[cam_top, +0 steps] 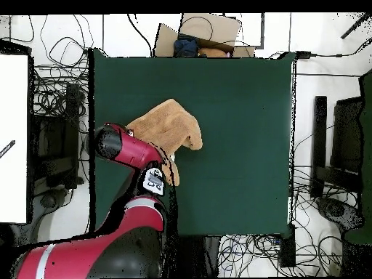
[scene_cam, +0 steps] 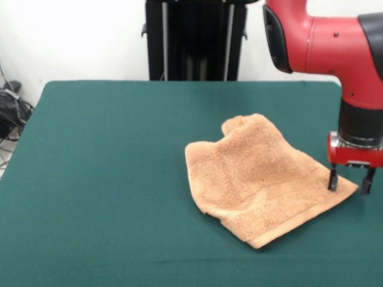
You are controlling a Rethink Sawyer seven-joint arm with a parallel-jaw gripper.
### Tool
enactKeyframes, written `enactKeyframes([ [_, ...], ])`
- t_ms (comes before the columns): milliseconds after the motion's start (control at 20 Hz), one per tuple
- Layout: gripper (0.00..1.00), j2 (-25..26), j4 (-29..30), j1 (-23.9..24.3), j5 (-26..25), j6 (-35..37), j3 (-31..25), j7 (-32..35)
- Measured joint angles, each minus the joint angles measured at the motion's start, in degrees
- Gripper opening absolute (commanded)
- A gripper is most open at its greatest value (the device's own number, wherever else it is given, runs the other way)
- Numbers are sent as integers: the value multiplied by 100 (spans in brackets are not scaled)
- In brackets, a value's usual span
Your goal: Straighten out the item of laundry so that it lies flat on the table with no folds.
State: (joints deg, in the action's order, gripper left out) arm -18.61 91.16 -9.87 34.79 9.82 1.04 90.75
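The peach-orange towel [scene_cam: 257, 176] lies on the right half of the green table [scene_cam: 114, 155], rumpled, with its far part folded up into a hump and a border band along the near edge. My gripper [scene_cam: 349, 181] hangs straight down at the towel's right corner, low over the table. It is open, with one finger [scene_cam: 333, 179] at the towel's edge and the other just beyond the corner. In the overhead view the towel [cam_top: 168, 125] lies at the table's [cam_top: 240, 109] left side. The red arm [cam_top: 131, 149] covers its lower left part and hides the gripper.
The black pedestal [scene_cam: 194, 39] stands behind the table's far edge. Cables [scene_cam: 12, 110] lie off the left side. In the overhead view a cardboard box [cam_top: 207, 33] is past the top edge, a white panel [cam_top: 14, 138] at the left, and dark equipment [cam_top: 341, 145] at the right.
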Motion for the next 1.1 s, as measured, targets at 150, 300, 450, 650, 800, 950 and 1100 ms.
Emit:
enactKeyframes([
  [150,100,-1,10,-4,33,0,1,0],
  [300,100,-1,16,-8,56,0,1,0],
  [450,100,0,16,-14,68,0,6,0],
  [650,100,11,14,-163,67,1,204,0],
  [800,100,38,14,-339,68,1,413,0],
  [950,100,67,14,-553,98,1,607,1],
  [1100,100,108,14,-758,189,2,749,4],
])
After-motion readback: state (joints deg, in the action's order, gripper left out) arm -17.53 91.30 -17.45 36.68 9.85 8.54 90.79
